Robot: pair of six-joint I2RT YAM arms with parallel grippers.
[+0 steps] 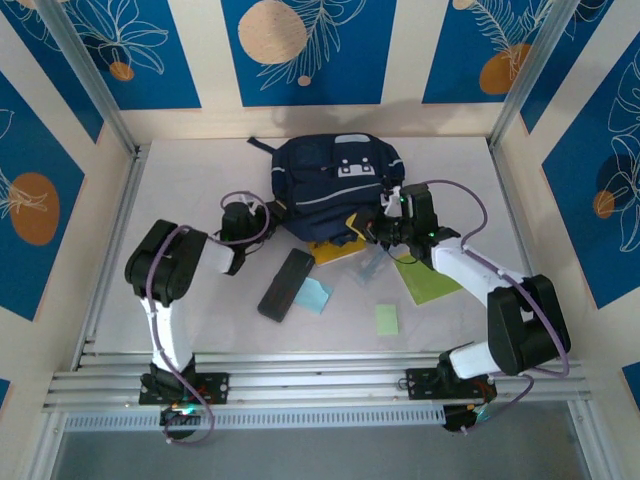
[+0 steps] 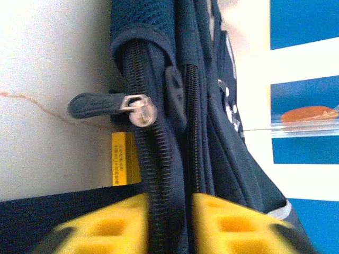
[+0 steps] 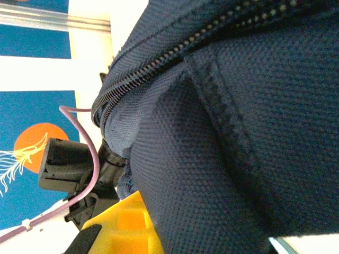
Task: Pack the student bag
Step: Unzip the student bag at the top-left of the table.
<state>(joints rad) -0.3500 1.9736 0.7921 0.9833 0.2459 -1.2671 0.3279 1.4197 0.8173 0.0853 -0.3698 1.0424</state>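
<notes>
The student bag, dark navy with a white patch, lies at the back middle of the table. My left gripper is at its left edge. In the left wrist view the yellow fingers are shut on the bag's zipper seam, just below the silver zipper pull. My right gripper is at the bag's right front edge. In the right wrist view one yellow finger presses against the navy fabric, which hides the other finger. This gripper is shut on the fabric.
A yellow book pokes out from under the bag's front. A slim black case, a light blue note, a small green note and a green sheet lie in front. Frame posts stand at the back corners.
</notes>
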